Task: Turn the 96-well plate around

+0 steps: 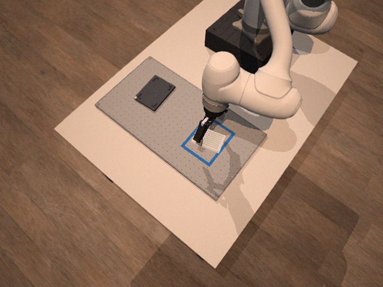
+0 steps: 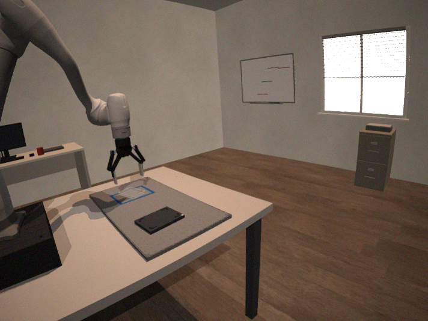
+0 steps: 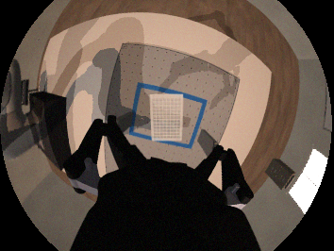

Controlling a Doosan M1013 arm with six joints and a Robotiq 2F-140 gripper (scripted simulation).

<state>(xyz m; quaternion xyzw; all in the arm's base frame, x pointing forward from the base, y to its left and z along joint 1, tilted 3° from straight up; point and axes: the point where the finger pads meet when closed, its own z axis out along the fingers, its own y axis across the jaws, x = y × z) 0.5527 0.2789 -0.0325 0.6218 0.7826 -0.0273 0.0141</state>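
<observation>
The plate lies flat inside the blue tape of B1 on the deck, well apart from the nest, which stands bare. The gripper hangs above the plate with its jaws spread fully and nothing between them.

The step in hand seems to be the second grasp: the plate rests on B1 so that the wrist can take it at a new angle and carry it back half a turn round. To do this well, the jaws should stand square to two opposite sides of the plate, centred over it, before the arm goes down. The descent should be straight, so that no finger pushes the plate over the tape. The fingers should close only when both are beside the plate walls and low enough to catch them. Before closing, the cut corner should be checked, because it decides which way the wrist must turn on the way to the nest.

The wrist view shows best how the plate lies to the jaws: it sits between the two fingers, a little tilted in the blue frame. The exterior view alone shows the height, with the fingertips clearly above the deck. The top view shows the nest with its pale mark at one corner; there the arm hides part of the plate. The cut corner is too small to tell in any view.
</observation>
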